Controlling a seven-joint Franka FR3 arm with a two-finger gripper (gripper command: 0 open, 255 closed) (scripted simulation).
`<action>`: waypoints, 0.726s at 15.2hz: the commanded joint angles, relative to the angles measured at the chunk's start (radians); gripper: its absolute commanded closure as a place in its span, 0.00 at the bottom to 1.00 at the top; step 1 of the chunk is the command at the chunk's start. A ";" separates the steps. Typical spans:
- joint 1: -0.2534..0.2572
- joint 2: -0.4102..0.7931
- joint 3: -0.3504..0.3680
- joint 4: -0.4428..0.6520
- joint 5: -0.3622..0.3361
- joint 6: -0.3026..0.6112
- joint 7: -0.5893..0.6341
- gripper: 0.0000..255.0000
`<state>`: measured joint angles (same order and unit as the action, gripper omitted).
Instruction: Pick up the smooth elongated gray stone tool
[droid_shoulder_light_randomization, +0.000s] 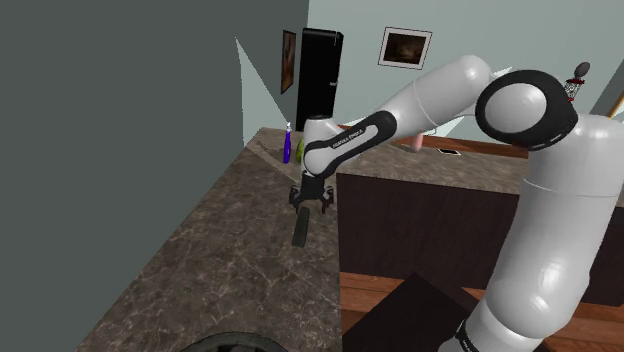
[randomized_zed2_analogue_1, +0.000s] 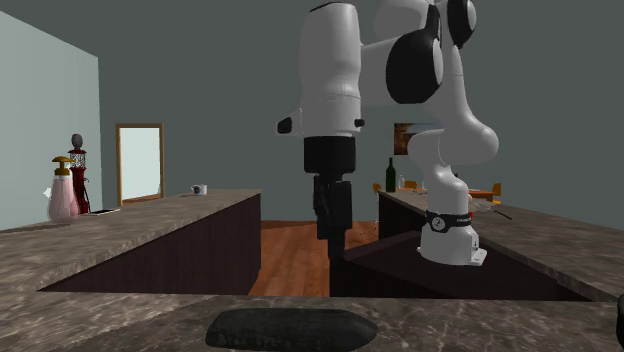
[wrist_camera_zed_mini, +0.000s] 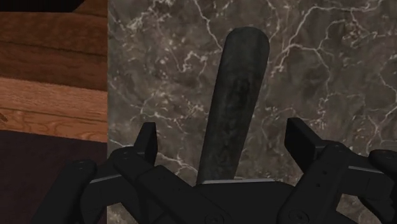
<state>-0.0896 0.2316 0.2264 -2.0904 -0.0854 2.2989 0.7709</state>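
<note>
Two black fingers of the all-black two-finger tool are standing wide apart, straddling one end of the dark gray, smooth, elongated stone without touching it. Nothing is being clamped.

Shoulder view: the white arm is reaching out over the brown marbled counter. The tool is pointing straight down. The stone is lying flat at the tool's 6 o'clock, with its long axis running roughly 12 to 6. The counter's edge is passing close by at the stone's 3 o'clock.

Second exterior view: the tool is hanging above the counter, with the stone lying at its 6 o'clock. The fingertips are appearing clear of the stone, so the tool is hovering, not seated.

Progress, as a judgement: approach and alignment are looking done, with the fingers lining up across the stone's narrow width. Final descent, closing and lifting are remaining. The hold is setting up toward one end rather than mid-length, so the stone may be tipping once raised.
</note>
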 joint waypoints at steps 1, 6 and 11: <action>0.005 0.085 -0.015 0.060 -0.019 0.016 0.045 0.00; 0.023 0.274 -0.055 0.216 -0.039 0.029 0.133 0.00; 0.029 0.321 -0.063 0.215 -0.049 0.077 0.140 0.00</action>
<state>-0.0634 0.5391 0.1651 -1.8809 -0.1318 2.3672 0.9083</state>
